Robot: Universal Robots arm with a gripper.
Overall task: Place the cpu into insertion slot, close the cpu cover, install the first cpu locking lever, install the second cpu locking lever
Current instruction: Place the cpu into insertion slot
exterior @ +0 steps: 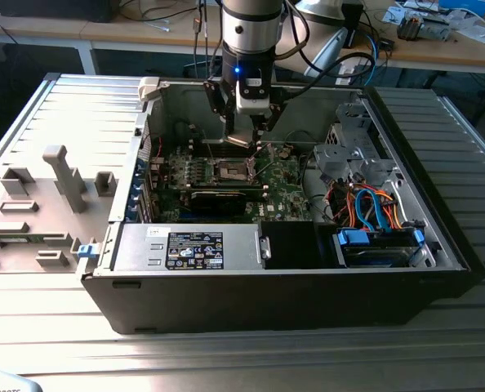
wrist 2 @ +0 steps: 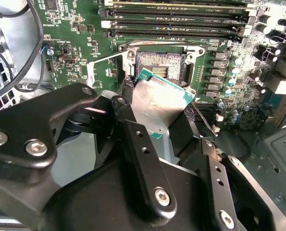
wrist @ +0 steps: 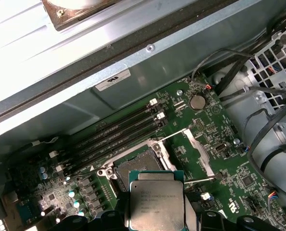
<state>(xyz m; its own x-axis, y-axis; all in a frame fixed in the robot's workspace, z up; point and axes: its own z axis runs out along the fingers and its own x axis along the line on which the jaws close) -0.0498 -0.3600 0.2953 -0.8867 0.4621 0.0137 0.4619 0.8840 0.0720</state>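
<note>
Silver-grey cpu [wrist: 156,201] (faint print, unreadable) clamped in gripper [wrist 2: 155,108]; near insertion slot [wrist 2: 160,66].

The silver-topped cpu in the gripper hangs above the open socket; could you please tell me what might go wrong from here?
1. The black gripper holds the silver-grey square cpu, seemingly skewed against the silver-rimmed square insertion slot; lowered so, a corner may land first and harm the contacts.
2. The raised silvery frame-shaped cpu cover and a thin wire lever stand close beside the slot; the gripper or the cpu could snag them.
</note>
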